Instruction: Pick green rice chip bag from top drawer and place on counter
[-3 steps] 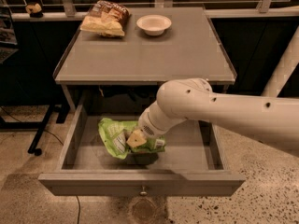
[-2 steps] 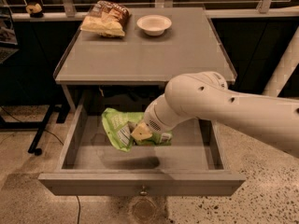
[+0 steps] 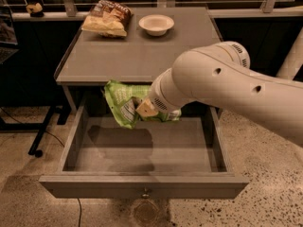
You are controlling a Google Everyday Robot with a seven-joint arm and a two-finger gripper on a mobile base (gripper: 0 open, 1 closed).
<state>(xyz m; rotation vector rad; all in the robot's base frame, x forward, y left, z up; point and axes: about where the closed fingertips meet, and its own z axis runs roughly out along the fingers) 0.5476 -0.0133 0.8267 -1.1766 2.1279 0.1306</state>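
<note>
I have lifted the green rice chip bag [image 3: 119,100] out of the top drawer [image 3: 142,179]. A second ago it was in my grip inside the drawer; now it hangs level with the front edge of the counter [image 3: 137,56]. My gripper [image 3: 147,109] is pinched tight on its crinkly, glossy film beside the white label. I judge that only the set-down remains. The counter is flat, matte grey, with a shallow white bowl [image 3: 156,23] at the back.

The thick, smooth, cream-white arm [image 3: 227,84] had small dark holes; a ribbed collar [image 3: 162,102] sat behind its tan-padded gripper [image 3: 147,109], clamped on the green rice chip bag [image 3: 119,100].
</note>
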